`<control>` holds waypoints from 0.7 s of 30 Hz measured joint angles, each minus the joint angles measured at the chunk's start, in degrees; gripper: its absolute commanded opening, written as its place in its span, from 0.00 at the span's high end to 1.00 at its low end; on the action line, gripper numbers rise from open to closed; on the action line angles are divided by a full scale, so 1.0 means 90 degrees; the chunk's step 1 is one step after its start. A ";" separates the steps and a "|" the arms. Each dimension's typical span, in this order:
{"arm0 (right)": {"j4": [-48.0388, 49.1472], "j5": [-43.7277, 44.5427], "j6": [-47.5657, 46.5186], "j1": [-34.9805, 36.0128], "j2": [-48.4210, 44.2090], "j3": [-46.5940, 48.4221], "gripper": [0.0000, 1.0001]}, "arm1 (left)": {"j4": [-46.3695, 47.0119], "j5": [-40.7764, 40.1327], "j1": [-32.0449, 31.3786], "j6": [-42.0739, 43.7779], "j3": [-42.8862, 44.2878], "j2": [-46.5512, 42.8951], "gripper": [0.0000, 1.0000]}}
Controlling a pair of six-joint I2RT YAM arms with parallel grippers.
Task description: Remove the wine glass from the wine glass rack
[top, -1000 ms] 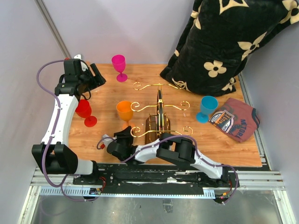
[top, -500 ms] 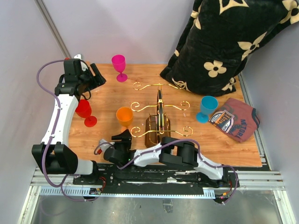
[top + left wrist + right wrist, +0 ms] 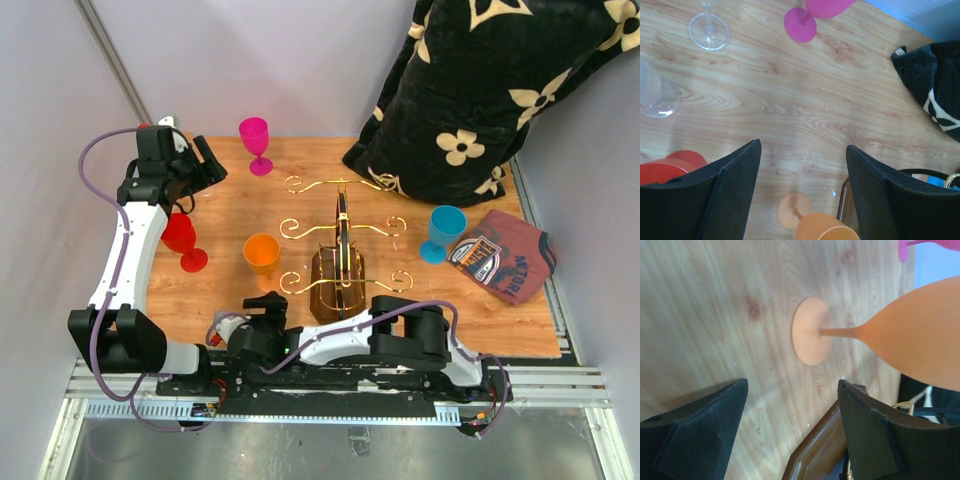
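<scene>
The right hand (image 3: 265, 300), spread, is hovering near the orange wine glass (image 3: 262, 252) standing beside the wine glass rack (image 3: 340, 262).

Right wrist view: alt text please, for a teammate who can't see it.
An orange wine glass stands on the wooden table ahead of the open right gripper, clear of its fingers. The rack's brown base shows at the bottom edge.
</scene>
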 measured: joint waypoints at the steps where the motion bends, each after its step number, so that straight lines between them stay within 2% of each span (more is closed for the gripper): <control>1: -0.0138 -0.0170 0.0121 0.0005 -0.0112 -0.0051 0.22 | 0.0000 0.0002 0.0000 0.0002 0.0000 0.0000 0.26; 9: -0.1311 -0.2098 0.1037 0.0029 -0.1542 -0.1030 0.19 | 0.0000 0.0002 0.0000 0.0075 0.0000 0.0000 0.26; 14: -0.2608 -0.3483 0.1333 0.0282 -0.2764 -0.1639 0.18 | 0.0000 0.0010 0.0000 0.0097 0.0000 0.0000 0.26; 17: -0.3305 -0.4143 0.1379 0.0427 -0.3747 -0.1566 0.17 | 0.0000 0.0012 0.0002 0.0100 0.0000 0.0000 0.26; 21: -0.3929 -0.4653 0.1314 0.0432 -0.4959 -0.0738 0.16 | 0.0000 0.0017 0.0005 0.0100 0.0000 -0.0002 0.26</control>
